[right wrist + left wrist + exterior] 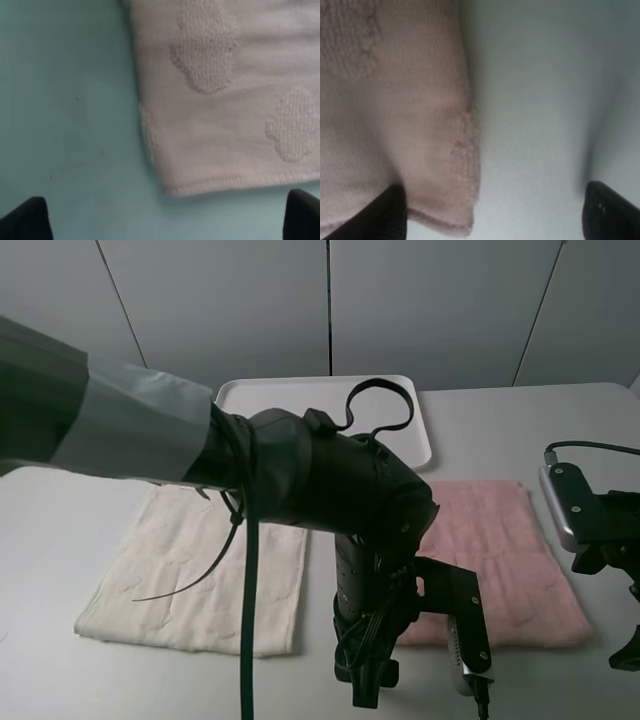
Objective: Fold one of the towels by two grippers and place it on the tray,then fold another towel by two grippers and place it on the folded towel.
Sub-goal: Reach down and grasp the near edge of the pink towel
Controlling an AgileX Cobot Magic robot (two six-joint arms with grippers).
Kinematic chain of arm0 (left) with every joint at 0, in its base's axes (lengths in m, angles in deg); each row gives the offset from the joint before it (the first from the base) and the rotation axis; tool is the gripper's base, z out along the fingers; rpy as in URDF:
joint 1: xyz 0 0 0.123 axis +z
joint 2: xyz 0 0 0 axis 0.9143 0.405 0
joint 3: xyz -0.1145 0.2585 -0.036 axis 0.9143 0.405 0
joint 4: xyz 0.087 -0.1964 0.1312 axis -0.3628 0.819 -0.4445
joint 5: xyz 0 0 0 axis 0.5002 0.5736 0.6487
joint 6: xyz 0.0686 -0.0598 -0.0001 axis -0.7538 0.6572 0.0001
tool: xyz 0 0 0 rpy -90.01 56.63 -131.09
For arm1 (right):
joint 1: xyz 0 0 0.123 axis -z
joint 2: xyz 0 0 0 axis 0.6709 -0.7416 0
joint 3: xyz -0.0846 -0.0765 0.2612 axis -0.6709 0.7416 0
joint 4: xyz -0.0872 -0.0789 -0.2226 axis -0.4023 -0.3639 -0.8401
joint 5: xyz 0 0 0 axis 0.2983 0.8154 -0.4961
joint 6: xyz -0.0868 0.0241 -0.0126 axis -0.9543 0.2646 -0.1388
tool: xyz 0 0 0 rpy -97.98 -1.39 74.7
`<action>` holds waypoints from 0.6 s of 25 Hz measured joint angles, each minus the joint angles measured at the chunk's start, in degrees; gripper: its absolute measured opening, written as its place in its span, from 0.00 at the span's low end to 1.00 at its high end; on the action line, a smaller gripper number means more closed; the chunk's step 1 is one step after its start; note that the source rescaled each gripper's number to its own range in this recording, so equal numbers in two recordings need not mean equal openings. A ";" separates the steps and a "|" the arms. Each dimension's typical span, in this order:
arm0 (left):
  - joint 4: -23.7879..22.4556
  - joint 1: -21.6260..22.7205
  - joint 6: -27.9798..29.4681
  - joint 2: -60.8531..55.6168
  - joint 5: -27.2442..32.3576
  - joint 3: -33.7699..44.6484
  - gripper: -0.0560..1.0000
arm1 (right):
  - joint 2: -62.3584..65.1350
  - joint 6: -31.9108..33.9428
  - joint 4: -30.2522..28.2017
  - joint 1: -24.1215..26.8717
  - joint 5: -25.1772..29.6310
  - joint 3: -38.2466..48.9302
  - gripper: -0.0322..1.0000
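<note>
The pale pink towel [490, 540] lies flat on the right of the table, and the cream towel [200, 570] lies flat on the left. Behind them sits the white tray [300, 392], with nothing visible on it. My left gripper [372, 685] reaches across to the pink towel's near left corner [462, 220]. It is open [495, 220], one finger [390, 215] over the cloth and the other over bare table. My right gripper [628, 652] is open [165, 222] just off the near right corner [172, 187]. It holds nothing.
The left arm's bulky sleeve and cables [245, 620] cross over the cream towel's right edge and hide part of the tray. Bare table lies close below both grippers. Grey wall panels [430, 300] stand behind the table.
</note>
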 joint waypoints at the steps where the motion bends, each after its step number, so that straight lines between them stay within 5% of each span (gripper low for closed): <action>1: 0.00 0.00 0.00 0.00 0.00 -0.03 0.93 | 0.00 -0.55 0.00 -0.11 -0.29 0.41 1.00; 8: 0.00 0.00 0.00 0.11 0.00 -0.13 0.93 | -0.57 -2.19 -0.20 -5.60 -7.82 3.77 1.00; 15: 0.00 0.00 0.00 0.11 0.00 -0.13 0.93 | -4.87 1.91 -5.96 -5.85 -8.75 4.54 1.00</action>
